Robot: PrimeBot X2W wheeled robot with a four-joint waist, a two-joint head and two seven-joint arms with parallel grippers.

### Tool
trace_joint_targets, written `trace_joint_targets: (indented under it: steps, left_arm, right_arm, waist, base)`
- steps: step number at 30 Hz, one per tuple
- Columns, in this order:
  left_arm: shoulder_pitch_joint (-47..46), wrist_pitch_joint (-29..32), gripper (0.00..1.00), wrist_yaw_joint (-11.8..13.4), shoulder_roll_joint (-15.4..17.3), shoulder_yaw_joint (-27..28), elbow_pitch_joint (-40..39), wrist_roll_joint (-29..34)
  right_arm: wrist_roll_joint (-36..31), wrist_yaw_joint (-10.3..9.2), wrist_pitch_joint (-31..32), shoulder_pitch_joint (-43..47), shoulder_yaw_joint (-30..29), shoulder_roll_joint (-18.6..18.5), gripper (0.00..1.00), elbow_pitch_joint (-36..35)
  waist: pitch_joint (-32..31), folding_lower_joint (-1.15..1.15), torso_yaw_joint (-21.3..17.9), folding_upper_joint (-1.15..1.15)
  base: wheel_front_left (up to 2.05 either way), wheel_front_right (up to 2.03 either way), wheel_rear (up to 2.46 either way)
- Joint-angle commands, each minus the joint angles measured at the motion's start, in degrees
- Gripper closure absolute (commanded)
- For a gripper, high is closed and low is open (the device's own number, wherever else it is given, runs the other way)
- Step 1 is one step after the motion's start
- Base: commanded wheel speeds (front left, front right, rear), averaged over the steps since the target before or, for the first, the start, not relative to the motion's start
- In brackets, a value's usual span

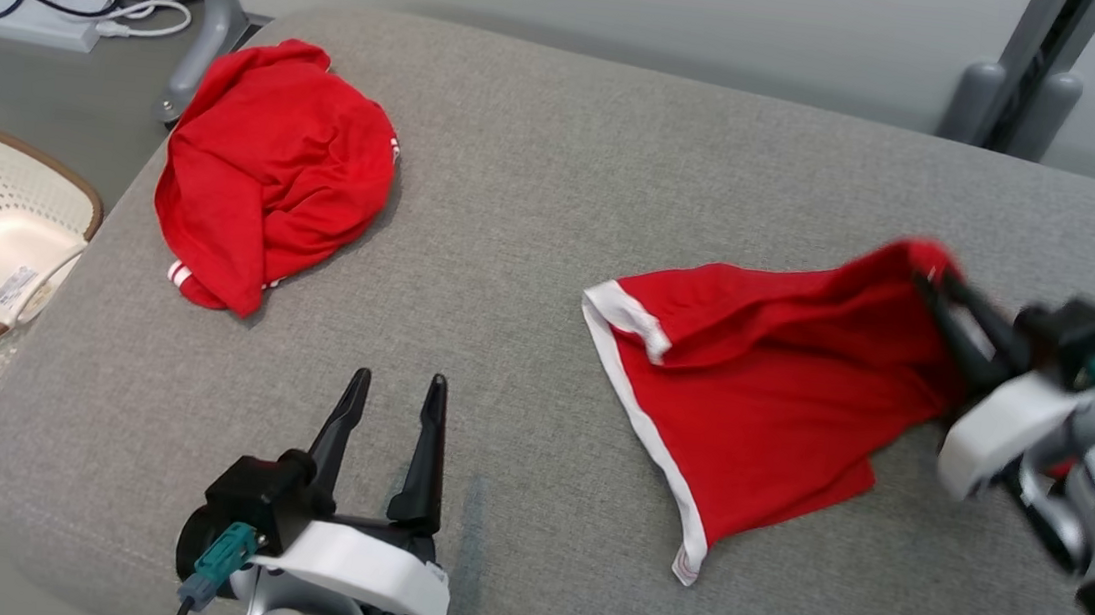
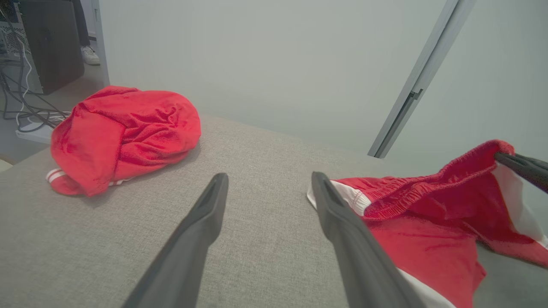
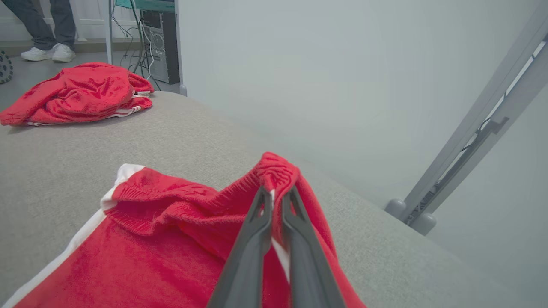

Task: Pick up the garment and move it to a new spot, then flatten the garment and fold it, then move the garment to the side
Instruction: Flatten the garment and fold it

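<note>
Now: my right gripper [image 3: 276,193] has fingers pressed together, clamped on ribbed waistband [image 3: 274,169] of red shorts [image 1: 761,388]. Pinched corner raised off grey cushion [image 1: 540,176], rest of cloth lying flat below and left of my tips. Step, I judge: flattening. Next move calls for spreading waistband out, then letting go. Fabric soft, fleecy; white trim [image 1: 641,427] along hem. My left gripper [image 1: 399,381] has fingers apart, holding nothing, shorts just right of them. Crumpled second red garment [image 1: 269,170] well beyond.
</note>
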Motion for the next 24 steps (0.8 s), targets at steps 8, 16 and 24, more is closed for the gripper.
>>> trace_joint_targets:
  steps: [8,16,24]
  left_arm:
    - [-3.62,-0.24,0.00,0.48,0.17,-4.16,-1.18,-3.16]
    - [-4.82,-0.24,0.00,2.18,0.15,-6.76,-3.28,-6.07]
    - [-5.34,-0.24,0.00,3.49,0.20,-7.45,-4.66,-6.73]
  right_arm:
    - [0.67,-0.02,5.44,-19.96,6.84,-5.96,1.00,3.46]
    - [4.51,-0.03,6.32,-34.90,17.19,-5.56,1.00,13.12]
    - [8.42,-0.03,3.06,-40.43,25.04,-1.00,0.00,23.06]
  waist:
    - [5.42,0.00,6.60,0.00]
    - [10.34,0.00,11.28,0.00]
    - [12.19,0.00,11.92,0.00]
  base:
    - [0.00,0.00,0.00]
    - [0.00,0.00,0.00]
    - [0.00,0.00,0.00]
